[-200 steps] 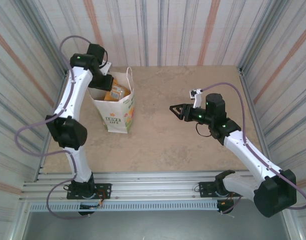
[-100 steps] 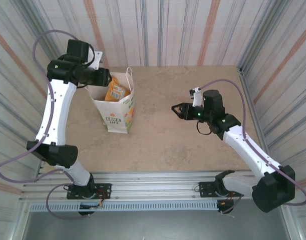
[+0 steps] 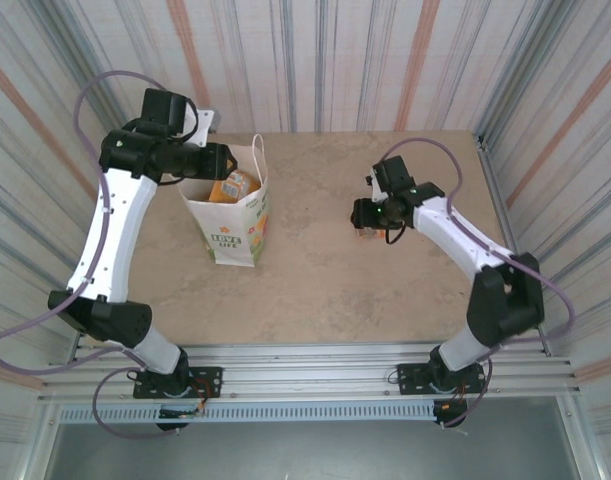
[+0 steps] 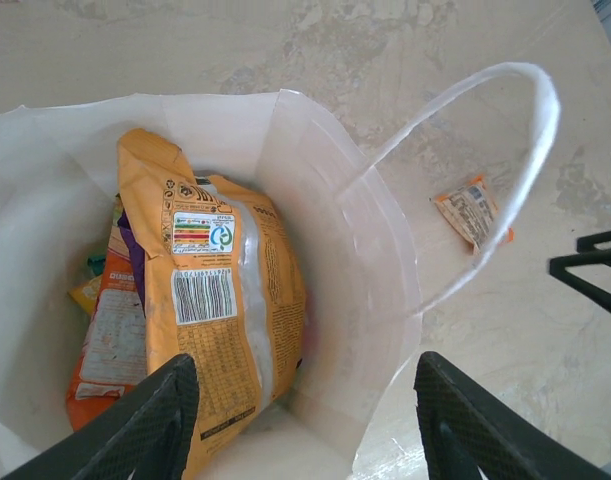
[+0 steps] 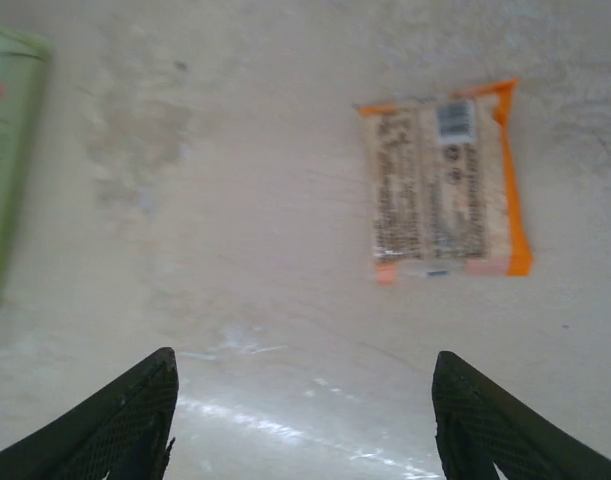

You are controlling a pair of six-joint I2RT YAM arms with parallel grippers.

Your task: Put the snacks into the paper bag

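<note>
The paper bag [image 3: 233, 222] stands upright on the bench [image 3: 315, 290], left of centre in the top view, with its mouth open upward. The left claw [image 3: 223, 160] hangs just above the bag's upper left rim. In the left wrist view the left claw [image 4: 305, 372] is spread wide, its two fingers [image 4: 150, 425] at the bottom corners of the frame with nothing between them, and it looks down into the bag [image 4: 335, 240] at a slant.

Inside the bag, a big orange packet [image 4: 230, 310] lies on top, back side up, showing a barcode and small print. A red-orange packet [image 4: 110, 345] sits under it at lower left, and a purple edge [image 4: 135, 262] peeks out between the two. One thin white handle [image 4: 510, 150] loops out at the upper right of this frame.

A small orange packet [image 4: 472, 210] lies flat on the bench, right of the bag and well apart from it.

In the top view the right claw [image 3: 363, 215] points down at the bench right of centre. In its wrist view the right claw [image 5: 305, 360] is also wide open and empty, and the small orange packet [image 5: 445, 180] lies at the upper right, printed back up, clear of both fingers [image 5: 135, 420].
</note>
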